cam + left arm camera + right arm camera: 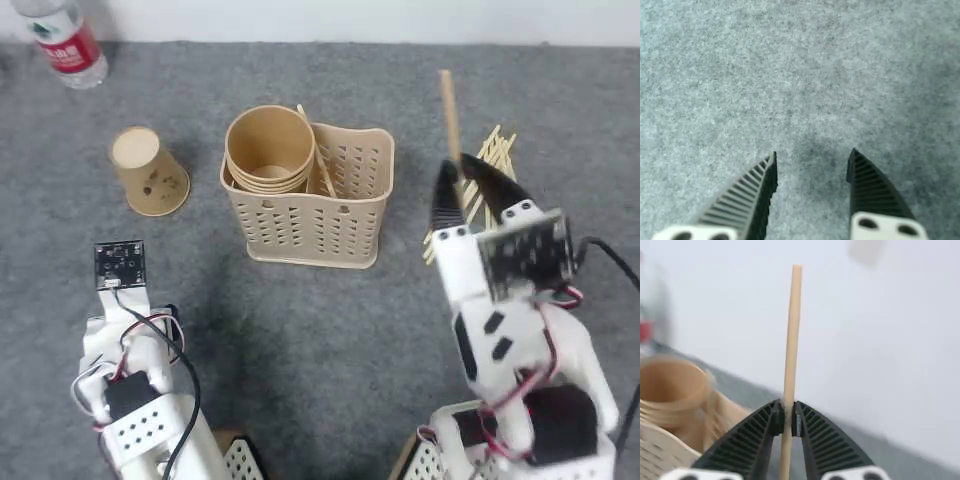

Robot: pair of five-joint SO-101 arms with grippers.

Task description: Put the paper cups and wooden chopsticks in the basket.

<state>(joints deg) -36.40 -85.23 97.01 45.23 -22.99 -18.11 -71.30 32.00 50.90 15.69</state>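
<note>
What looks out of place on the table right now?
One paper cup sits apart, left of the basket, its base showing rather than its mouth, unlike the stacked cups inside. Loose chopsticks lie scattered beside the right gripper.

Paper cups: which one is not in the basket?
The lone cup on the carpet beside the basket, toward the bottle; the other cups sit stacked inside it.
</note>
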